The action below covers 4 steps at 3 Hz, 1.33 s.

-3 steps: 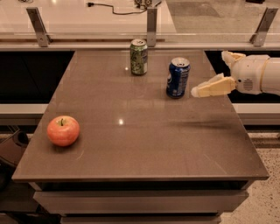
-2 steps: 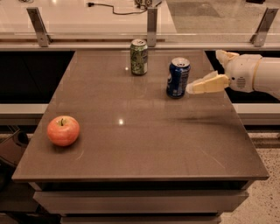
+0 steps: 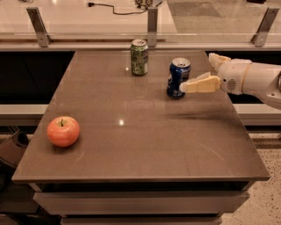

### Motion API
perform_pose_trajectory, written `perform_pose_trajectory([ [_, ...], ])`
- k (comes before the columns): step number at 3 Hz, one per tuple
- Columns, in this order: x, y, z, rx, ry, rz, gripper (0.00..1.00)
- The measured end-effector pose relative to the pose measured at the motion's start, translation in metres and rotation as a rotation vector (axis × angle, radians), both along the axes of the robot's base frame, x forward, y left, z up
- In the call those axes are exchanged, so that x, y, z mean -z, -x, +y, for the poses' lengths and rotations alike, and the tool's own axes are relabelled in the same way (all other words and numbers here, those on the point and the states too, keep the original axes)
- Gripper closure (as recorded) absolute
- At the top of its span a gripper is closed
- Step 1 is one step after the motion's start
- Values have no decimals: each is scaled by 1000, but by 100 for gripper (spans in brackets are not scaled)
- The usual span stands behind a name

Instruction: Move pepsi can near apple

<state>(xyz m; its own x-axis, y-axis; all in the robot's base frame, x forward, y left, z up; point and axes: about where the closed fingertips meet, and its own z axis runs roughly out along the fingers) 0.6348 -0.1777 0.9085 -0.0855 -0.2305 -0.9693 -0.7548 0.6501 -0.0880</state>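
Your brown table [image 3: 131, 145] stands in front of a pale counter behind a low glass rail on metal posts [image 3: 152, 22], with a black cable [image 3: 112, 8] lying on that counter. The pepsi can [image 3: 177, 78] stands upright on the far right part of the table, its silver top showing. The hand [image 3: 197, 71] comes in from the right edge at can height, its two pale fingers [image 3: 202, 84] spread wide apart and holding nothing. The nearer fingertip overlaps the can's right side, though you cannot tell whether it touches. A green patterned can [image 3: 139, 57] stands upright just left of the pepsi can and a little farther back. The apple [image 3: 63, 131] sits near the front left edge, stem up, well apart from both cans
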Motion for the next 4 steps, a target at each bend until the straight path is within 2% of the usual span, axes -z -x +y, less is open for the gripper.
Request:
perform_pose_trajectory([
  [2,4,-18,23,-52,-57,-10,0],
  [4,15,-26,35,-80,-107,-10,0],
])
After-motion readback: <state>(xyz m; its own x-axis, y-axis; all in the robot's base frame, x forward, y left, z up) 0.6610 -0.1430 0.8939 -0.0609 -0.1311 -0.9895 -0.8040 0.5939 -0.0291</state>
